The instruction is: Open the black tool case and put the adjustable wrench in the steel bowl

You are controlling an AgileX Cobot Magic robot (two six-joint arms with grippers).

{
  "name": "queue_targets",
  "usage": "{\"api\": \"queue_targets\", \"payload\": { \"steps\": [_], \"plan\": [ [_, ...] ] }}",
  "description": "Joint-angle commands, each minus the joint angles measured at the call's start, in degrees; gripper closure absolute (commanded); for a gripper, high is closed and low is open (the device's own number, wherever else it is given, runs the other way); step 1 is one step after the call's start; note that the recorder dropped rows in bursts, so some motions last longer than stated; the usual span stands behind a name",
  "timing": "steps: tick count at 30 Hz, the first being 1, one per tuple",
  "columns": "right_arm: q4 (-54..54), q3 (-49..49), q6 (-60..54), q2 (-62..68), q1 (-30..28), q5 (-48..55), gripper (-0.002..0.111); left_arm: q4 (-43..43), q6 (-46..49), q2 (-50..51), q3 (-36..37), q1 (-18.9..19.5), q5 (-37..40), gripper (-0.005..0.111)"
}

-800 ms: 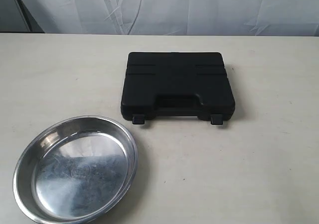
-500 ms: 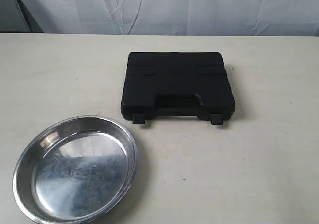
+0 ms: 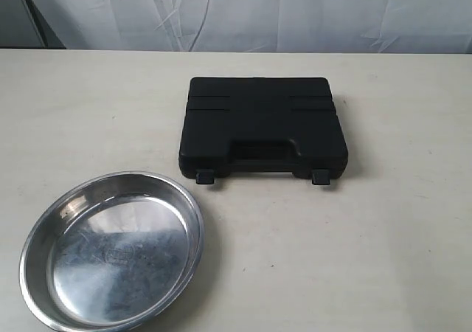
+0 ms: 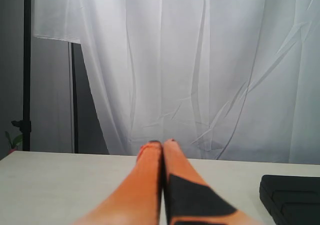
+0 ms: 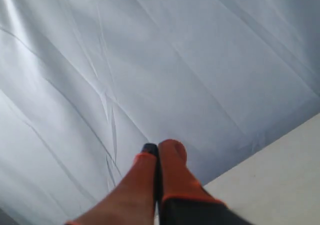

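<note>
A: Case status?
B: Black case (image 3: 262, 125) lay flat on the table (image 3: 369, 258), lid down. Handle and both latches (image 3: 205, 176) were on the edge nearest the exterior camera. Wrench hidden under the lid.
A: Bowl?
B: Steel bowl (image 3: 193, 221) sat in front and left of the case, apart from it.
A: Grippers?
B: Left gripper (image 4: 162, 144) had its fingers pressed together, holding nothing, with a corner of the case in its view. Right gripper (image 5: 159, 147) was the same: pinched closed, empty, aimed at the white curtain (image 5: 200, 60).
</note>
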Motion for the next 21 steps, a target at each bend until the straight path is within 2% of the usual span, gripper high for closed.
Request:
{"api": "queue_targets", "payload": {
  "steps": [1,5,12,17,21],
  "plan": [
    [-7.44,-9.59,-1.45,7.43,-0.21,10.76,0.109,0.14,0.06,0.29,-0.22,-0.09,-0.31,0.106],
    [-14.33,-21.41,-7.07,21.65,-0.21,18.48,0.109,0.14,0.06,0.29,-0.22,-0.09,-0.31,0.106],
    [-10.38,-42.71,-24.48,52.8,0.3,29.53,0.109,0.14,0.06,0.29,-0.22,-0.09,-0.31,0.106],
    [-6.06,-56.29,-42.62,71.5,6.09,37.26,0.109,0.14,0.06,0.29,-0.22,-0.09,-0.31,0.106],
    [-5.6,-62.66,-54.21,82.83,11.86,40.58,0.108,0.14,0.06,0.29,-0.22,-0.09,-0.31,0.106]
  ]
}}
